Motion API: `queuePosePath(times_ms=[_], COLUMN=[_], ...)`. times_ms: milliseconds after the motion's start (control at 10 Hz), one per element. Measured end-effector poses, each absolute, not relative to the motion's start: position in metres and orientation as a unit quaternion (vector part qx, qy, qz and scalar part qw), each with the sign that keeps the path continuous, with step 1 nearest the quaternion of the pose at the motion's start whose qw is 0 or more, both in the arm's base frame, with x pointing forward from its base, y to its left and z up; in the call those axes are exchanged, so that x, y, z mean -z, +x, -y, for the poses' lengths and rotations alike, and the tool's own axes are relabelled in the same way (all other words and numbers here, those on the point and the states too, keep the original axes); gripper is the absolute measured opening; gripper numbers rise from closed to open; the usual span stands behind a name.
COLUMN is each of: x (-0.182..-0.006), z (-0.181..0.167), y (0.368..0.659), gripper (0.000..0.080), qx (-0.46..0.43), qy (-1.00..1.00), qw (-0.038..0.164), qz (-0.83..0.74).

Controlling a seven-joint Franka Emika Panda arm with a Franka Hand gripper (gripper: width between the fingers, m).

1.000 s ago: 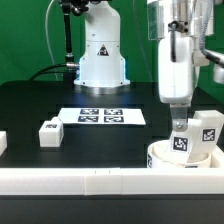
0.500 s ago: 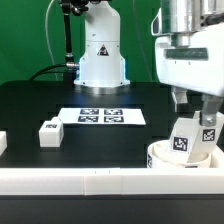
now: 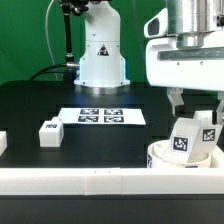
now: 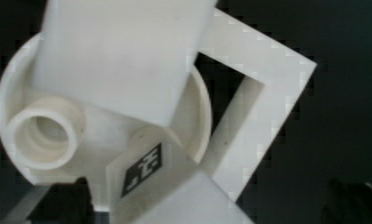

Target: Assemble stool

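Note:
The round white seat (image 3: 166, 156) lies at the front of the exterior view's right. Two white tagged legs stand in it, one leaning (image 3: 184, 137) and one behind it (image 3: 207, 124). My gripper (image 3: 197, 106) hangs just above them with its jaws spread, holding nothing. A third leg (image 3: 50, 132) lies loose on the exterior view's left. In the wrist view the near leg (image 4: 138, 80) fills the middle, the seat (image 4: 23, 85) with a round socket (image 4: 58, 135) is beside it, and the other leg (image 4: 254, 90) is behind. Two dark fingers show.
The marker board (image 3: 100, 116) lies flat mid-table. A long white rail (image 3: 90, 181) runs along the front edge. A small white part (image 3: 2, 143) sits at the far left edge. The arm's white base (image 3: 102, 55) stands at the back.
The gripper has turned from edge-on to broadside and risen a little off the near leg. Its jaws have stayed spread. The leg stays in the seat.

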State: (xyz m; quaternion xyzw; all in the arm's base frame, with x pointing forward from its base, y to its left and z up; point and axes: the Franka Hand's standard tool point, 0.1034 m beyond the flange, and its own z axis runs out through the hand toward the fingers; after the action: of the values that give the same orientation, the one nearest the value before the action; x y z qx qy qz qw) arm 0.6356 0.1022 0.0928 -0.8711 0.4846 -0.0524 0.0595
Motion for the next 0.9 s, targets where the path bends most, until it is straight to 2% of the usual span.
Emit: queuePosePath(times_ms=[400,700,900], x=[-0.0945,-0.0958,-0.0956], z=[-0.1023,-0.0957,-0.0935], y=[0.6379,0.64,0.6402], gripper=[0.0649,0.0649,0.0649], qx=[0.073,0.076,0.078], qy=[-0.965,-0.98,-0.992], qw=[0.032,0.024,0.011], qz=[-0.251,-0.182,-0.103])
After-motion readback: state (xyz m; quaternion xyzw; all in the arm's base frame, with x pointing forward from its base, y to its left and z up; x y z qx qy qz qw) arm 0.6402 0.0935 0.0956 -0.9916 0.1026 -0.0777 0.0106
